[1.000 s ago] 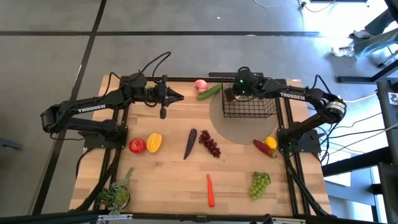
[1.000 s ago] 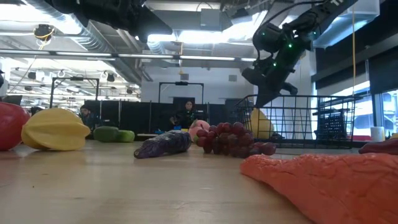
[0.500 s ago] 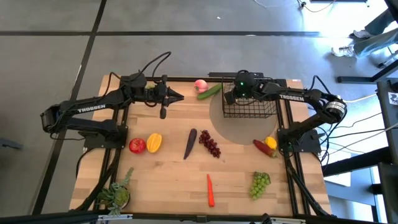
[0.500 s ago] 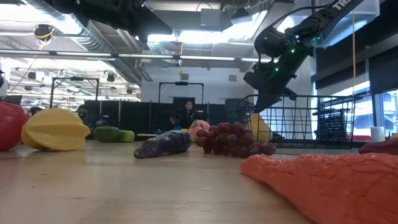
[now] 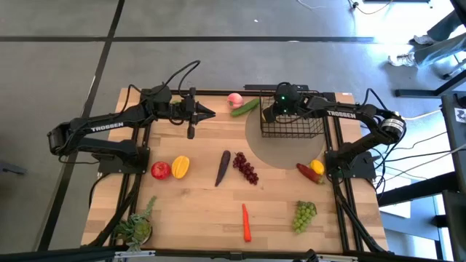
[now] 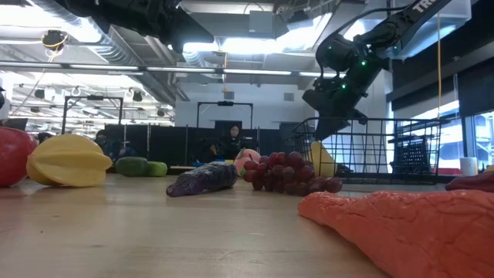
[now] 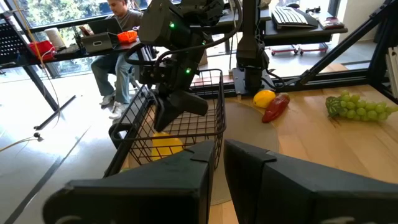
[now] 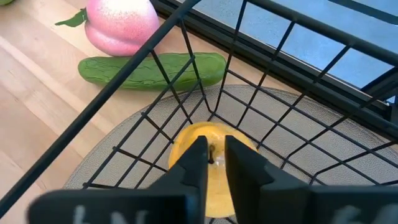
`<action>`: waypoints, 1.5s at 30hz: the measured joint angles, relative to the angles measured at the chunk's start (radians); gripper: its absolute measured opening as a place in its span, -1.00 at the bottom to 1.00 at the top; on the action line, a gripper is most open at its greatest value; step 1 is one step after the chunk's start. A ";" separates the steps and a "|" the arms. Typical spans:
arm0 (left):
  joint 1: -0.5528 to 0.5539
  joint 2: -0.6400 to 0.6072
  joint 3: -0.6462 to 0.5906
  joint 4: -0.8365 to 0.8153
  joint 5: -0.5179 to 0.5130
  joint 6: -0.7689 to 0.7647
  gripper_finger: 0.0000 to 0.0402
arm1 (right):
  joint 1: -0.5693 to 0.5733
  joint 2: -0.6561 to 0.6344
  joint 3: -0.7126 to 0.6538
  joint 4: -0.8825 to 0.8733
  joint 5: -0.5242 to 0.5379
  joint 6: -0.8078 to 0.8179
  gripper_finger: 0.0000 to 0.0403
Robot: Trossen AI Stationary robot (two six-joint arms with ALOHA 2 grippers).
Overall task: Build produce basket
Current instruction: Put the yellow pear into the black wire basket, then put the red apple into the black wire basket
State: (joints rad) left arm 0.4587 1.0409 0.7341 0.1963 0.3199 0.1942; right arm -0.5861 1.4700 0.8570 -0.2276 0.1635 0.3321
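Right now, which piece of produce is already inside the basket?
Only the yellow fruit directly below the right gripper lies inside the black wire basket. The peach, cucumber and the rest lie outside.

Black wire basket (image 5: 293, 125) upright at the table's far right, a yellow fruit (image 8: 208, 167) lying inside

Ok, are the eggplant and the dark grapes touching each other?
Apart. The high view shows bare table between the eggplant and the dark grapes; the low view too shows a small gap between them.
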 joint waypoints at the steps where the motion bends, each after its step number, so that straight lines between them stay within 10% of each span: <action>1: 0.000 0.000 0.000 0.000 0.000 0.000 -0.86 | 0.000 0.000 0.000 0.000 0.000 0.000 -0.67; 18: 0.000 0.000 0.000 -0.001 0.000 0.000 -0.86 | 0.008 -0.010 0.000 -0.003 0.027 -0.001 -0.45; 38: 0.000 -0.043 0.015 -0.071 -0.057 -0.037 -0.86 | 0.131 -0.321 0.000 0.010 0.010 -0.213 -0.44; 45: -0.001 -0.059 0.226 -0.461 -0.195 -0.002 -0.86 | 0.293 -0.403 0.002 0.144 -0.009 -0.402 -0.44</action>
State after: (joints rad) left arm 0.4580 0.9815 0.9604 -0.2646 0.1253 0.1921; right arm -0.2931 1.0667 0.8585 -0.0835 0.1547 -0.0694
